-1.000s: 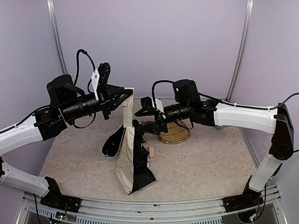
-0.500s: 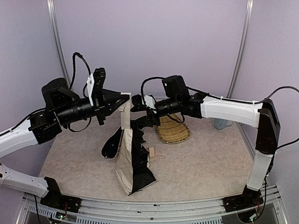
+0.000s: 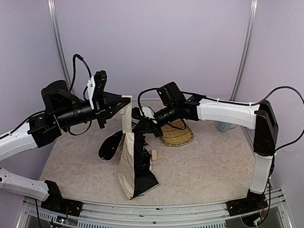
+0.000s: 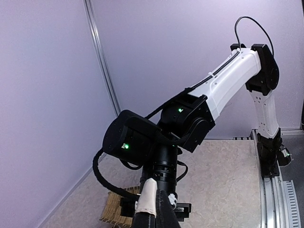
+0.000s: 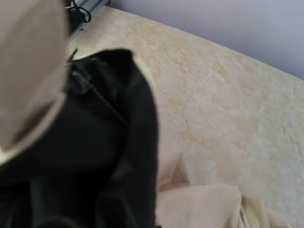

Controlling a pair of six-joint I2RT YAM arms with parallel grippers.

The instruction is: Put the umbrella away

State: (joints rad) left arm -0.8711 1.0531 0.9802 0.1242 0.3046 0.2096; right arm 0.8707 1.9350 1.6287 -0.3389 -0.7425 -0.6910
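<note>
Left gripper [image 3: 124, 99] is closed on the top end of the umbrella [image 3: 126, 161], pinching the cream fabric tip and holding it up. The rest hangs down in a loose, half-folded cone, and its lower edge rests on the table [image 3: 204, 166] near the front middle. The black lining faces the right arm. One black flap spills out to the left, onto the table.

Right gripper [image 3: 142, 126] is pressed into the black folds about halfway up. I cannot tell whether its fingers are open or closed. The top view hides them in the fabric, and the right wrist view is only blurred black and cream cloth with no fingers showing.

My read is that the step is gathering the canopy in, so the umbrella can be collapsed and stowed. To do it well, I hold the left grip firm and steady as the anchor, with no twisting. With the right arm I sweep the loose panels toward the shaft, going slow and working from the top down. I avoid snagging a rib, and the flap on the left needs collecting too.

The tan wrist strap [image 3: 154, 155] lies on the table just beside the lower folds, so I watch it doesn't get trapped. The basket tray [image 3: 180, 137] sits just behind the right gripper, so I mind the elbow there.
</note>
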